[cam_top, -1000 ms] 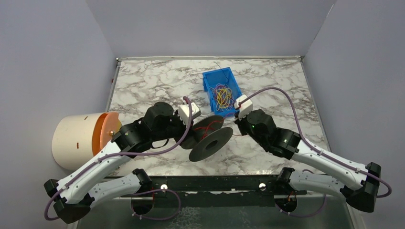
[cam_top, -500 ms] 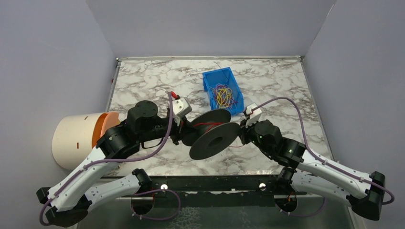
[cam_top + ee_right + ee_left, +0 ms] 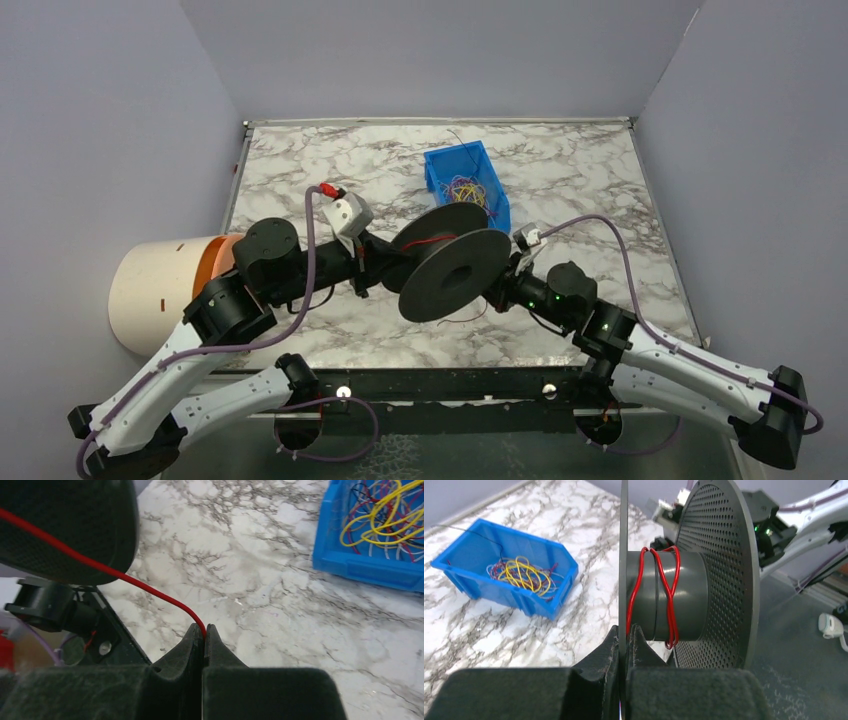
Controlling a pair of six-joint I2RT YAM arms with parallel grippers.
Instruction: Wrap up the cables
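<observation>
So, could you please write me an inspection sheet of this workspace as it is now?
Surface: marble-patterned table.
Job's things: red cable wound in a few turns on the black spool hub; loose cables tangled in the blue bin.
Clutter: cream cylinder beside the table's left edge.
Grippers: left gripper shut on the spool's flange; right gripper shut on the red cable.
Cables: mauve hoses loop along both arms.
Surroundings: plain grey walls on three sides.

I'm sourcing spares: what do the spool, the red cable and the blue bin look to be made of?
Spool: probably matt black plastic; the flange is thin and evenly perforated, the hub smooth and grey.
Red cable: glossy, plastic-looking insulation that bends easily round the hub; its core is not visible.
Blue bin: moulded plastic by its look, with uniform colour, a slight sheen and a rounded rim.
</observation>
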